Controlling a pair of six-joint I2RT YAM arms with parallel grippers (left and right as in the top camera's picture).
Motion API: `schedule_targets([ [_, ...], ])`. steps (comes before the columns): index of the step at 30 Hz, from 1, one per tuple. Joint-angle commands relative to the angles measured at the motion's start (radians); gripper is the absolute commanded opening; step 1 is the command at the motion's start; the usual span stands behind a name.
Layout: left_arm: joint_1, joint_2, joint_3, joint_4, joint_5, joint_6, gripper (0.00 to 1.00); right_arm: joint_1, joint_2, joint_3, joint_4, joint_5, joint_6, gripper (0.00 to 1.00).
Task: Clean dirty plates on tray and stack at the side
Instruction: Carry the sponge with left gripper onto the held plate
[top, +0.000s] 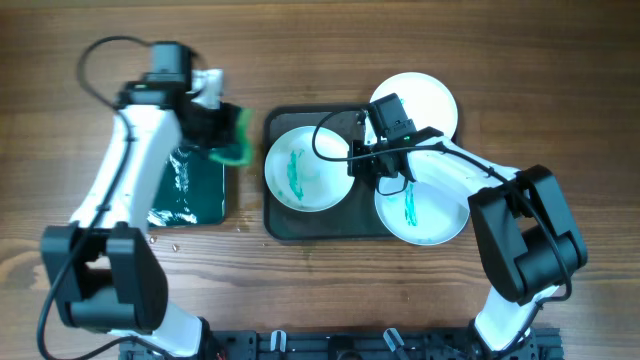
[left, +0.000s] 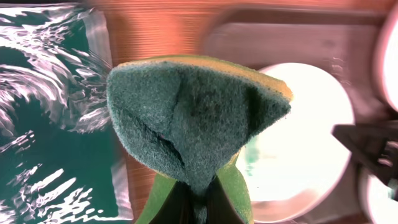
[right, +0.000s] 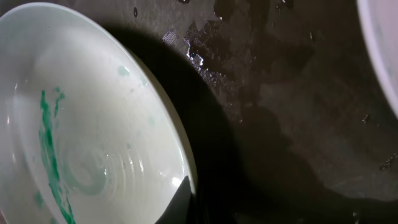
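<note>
The dark grey tray (top: 330, 228) lies mid-table. A white plate with a teal smear (top: 305, 170) sits on its left half. A second smeared plate (top: 430, 215) overhangs the tray's right edge. My right gripper (top: 385, 172) is shut on the left plate's right rim. In the right wrist view one finger (right: 193, 199) lies over the rim of that plate (right: 99, 124), above the wet tray (right: 298, 124). A clean white plate (top: 430, 100) lies at the tray's far right corner. My left gripper (top: 215, 125) is shut on a green sponge (top: 235, 138), left of the tray; the sponge (left: 193, 106) fills the left wrist view.
A smaller dark green tray (top: 190, 185) holding water lies left of the grey tray, under my left arm; it also shows in the left wrist view (left: 43, 124). Water drops lie on the wood near its front corner. A right-hand plate's rim (right: 385, 50) shows at the right wrist view's edge.
</note>
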Motion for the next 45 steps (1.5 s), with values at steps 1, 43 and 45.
schedule_targets([
  [1,-0.113,0.008,0.017,0.053,0.029,-0.135,0.04,0.0,0.036,0.001,-0.023,-0.017,0.02,0.04],
  [43,-0.247,0.277,0.02,-0.006,-0.334,-0.423,0.04,-0.032,0.036,0.0,-0.053,-0.021,0.028,0.04],
  [45,-0.253,0.262,0.02,-0.032,-0.407,-0.459,0.04,-0.032,0.036,0.0,-0.056,-0.021,0.032,0.04],
])
